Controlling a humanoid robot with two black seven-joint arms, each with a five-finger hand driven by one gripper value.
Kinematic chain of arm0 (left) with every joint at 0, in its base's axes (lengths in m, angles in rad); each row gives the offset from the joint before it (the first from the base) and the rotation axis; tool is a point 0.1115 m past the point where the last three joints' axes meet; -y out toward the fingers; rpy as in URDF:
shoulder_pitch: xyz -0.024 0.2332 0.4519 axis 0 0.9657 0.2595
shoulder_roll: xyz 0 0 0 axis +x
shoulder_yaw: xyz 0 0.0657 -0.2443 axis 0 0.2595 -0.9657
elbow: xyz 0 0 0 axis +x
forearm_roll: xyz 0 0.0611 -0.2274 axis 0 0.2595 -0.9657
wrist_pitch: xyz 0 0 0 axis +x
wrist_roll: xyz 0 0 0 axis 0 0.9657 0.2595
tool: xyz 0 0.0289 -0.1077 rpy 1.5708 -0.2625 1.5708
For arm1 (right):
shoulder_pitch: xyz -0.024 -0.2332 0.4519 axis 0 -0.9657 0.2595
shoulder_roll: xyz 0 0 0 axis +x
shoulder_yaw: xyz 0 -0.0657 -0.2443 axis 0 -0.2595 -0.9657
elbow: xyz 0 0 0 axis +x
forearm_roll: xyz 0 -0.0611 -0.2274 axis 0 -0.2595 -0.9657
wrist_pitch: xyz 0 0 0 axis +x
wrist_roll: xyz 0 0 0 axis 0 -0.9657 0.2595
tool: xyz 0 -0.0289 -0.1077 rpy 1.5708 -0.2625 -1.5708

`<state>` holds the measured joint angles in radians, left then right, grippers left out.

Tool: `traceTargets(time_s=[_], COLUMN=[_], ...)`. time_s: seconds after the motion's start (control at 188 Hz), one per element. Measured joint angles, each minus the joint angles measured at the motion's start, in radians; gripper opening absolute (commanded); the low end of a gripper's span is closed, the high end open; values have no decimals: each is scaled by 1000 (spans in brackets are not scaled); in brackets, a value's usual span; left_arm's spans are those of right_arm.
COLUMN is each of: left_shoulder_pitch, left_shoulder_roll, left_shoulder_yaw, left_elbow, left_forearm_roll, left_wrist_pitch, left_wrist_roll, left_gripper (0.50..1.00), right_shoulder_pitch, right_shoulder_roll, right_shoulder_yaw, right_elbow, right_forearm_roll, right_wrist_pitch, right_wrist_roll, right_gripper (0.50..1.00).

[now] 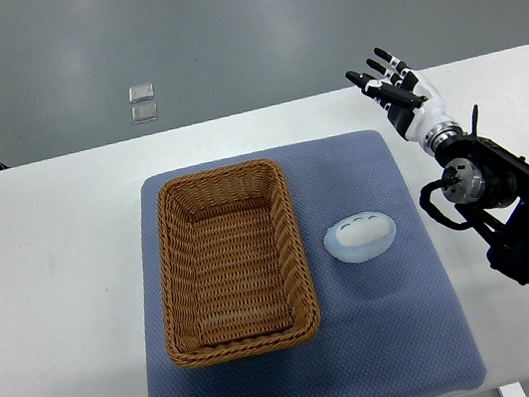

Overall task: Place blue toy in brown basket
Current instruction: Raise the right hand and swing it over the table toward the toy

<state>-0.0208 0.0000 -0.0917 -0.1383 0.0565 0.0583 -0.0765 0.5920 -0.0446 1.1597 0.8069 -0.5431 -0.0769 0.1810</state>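
Toy [360,237] on mat [397,339], just beside basket [231,261] at its 3 o'clock, not touching | right hand [396,87] at toy's 1 o'clock, near table [58,292] far edge, fingers spread, empty

The brown basket [232,262] is woven wicker, rough and ribbed, with a thick braided rim and a faint warm sheen. Beside it, the blue toy [360,238] looks like smooth, soft plastic or rubber, pale and slightly glossy. Both lie on a blue-grey mat [388,340] of matt cloth with a fine dotted texture. The bench [58,292] under it is smooth white laminate, barely reflective. My right hand [389,84] is hard plastic, white shell and black fingers, fairly shiny; the arm behind it is matt black. The floor [217,25] is smooth, glossy grey.
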Motion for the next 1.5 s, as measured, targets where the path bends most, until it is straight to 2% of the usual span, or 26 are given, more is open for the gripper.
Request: traceTargets(time_s=[1.029, 1.403, 1.499], left_shoulder_pitch=[10, 10, 10], left_shoulder_roll=[0, 0, 0], left_shoulder_yaw=[10, 11, 12], left_elbow=[5, 3, 3], left_forearm_roll=[2, 2, 2], left_wrist_pitch=[-3, -3, -3], left_wrist_roll=[1, 1, 1], left_gripper=[1000, 1000, 1000], right_shoulder_pitch=[24, 120, 147], right_shoulder_roll=[-5, -103, -143], right_shoulder_yaw=[0, -13, -17], right_elbow=[-2, 15, 15], right_forearm_roll=[0, 2, 15], right_wrist_pitch=[-3, -41, -46], right_wrist_roll=[0, -15, -45], right_gripper=[907, 907, 907])
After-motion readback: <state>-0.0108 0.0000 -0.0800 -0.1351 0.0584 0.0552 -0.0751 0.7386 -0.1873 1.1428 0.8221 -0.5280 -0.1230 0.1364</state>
